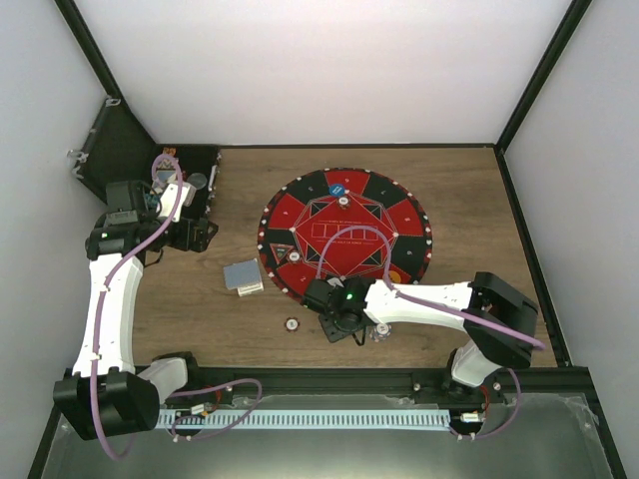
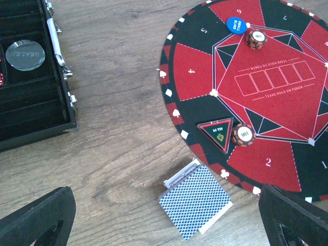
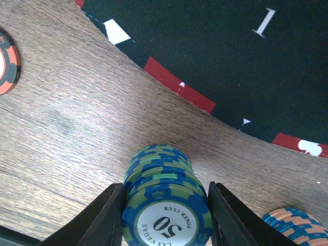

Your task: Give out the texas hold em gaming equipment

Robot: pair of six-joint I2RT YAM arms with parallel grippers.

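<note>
- Chips marked 50 (image 3: 165, 205), a blue-and-green stack, stand on the wooden table (image 3: 66, 133) just off the near rim of the round mat (image 3: 230, 46), by the seat numbered 1.
- My right pincer (image 3: 165, 187) straddles that stack about halfway open, with its 2 pads (image 3: 113, 215) flat against opposite sides. I judge it has hold, though the stack sits on the wood, not yet lifted.
- My left pincer (image 1: 198, 236) hangs spread wide and empty near the open black case (image 2: 31, 102), looking down on the card deck (image 2: 195, 207), which lies on the table beside the mat.
- Step in hand, as I read it: picking up 1 seat's stake.
- The next move calls for a straight lift that keeps the lower chips in the squeeze, then a carry over the rim onto a seat segment.
- An orange-and-blue stack (image 3: 297, 228) stands just beside my right finger, so I should rise without brushing it. A lone orange chip (image 3: 6, 61) lies apart to the left.
- On the mat sit the blue small-blind button (image 2: 237, 24) and 2 orange chips (image 2: 256, 38).
- The surface is flat wood grain and the mat is thin.
- White walls (image 1: 300, 70) with black frame posts close in 3 sides.
</note>
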